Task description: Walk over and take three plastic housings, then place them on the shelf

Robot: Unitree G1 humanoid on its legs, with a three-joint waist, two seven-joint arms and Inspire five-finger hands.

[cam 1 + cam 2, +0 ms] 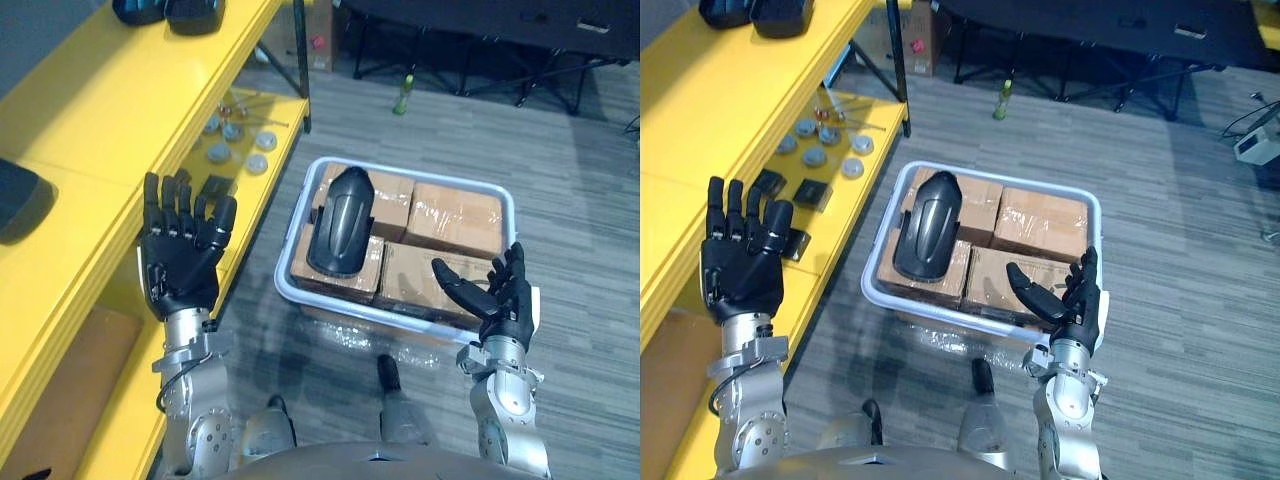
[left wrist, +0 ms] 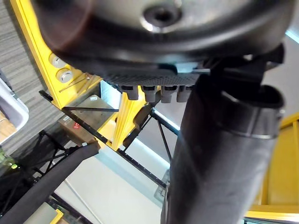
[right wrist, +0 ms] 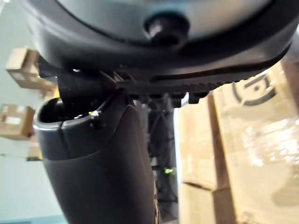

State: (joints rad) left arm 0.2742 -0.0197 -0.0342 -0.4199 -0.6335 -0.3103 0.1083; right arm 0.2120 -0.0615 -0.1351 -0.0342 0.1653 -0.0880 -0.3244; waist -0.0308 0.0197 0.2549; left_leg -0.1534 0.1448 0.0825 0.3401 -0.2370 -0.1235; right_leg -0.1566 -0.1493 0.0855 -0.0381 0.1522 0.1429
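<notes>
Left hand (image 1: 180, 255): raised, fingers straight and spread, holding nothing, just beside the front edge of the yellow shelf (image 1: 90, 110). Right hand (image 1: 497, 297): fingers relaxed and apart, empty, poised over the near right corner of the white bin (image 1: 340, 308). Bin contents: film-wrapped cardboard boxes (image 1: 455, 215), with one dark plastic housing (image 1: 342, 232) lying lengthwise on top of the boxes at the bin's left side, well apart from both hands. Shelf, top level, far end: two dark housings (image 1: 170, 10) side by side; nearer, a dark rounded object (image 1: 18, 200) cut off by the view's edge. Shelf, lower level: grey round discs (image 1: 240, 150) and small black parts (image 1: 810, 192). Floor beyond the bin: a green bottle (image 1: 404, 95), upright.
</notes>
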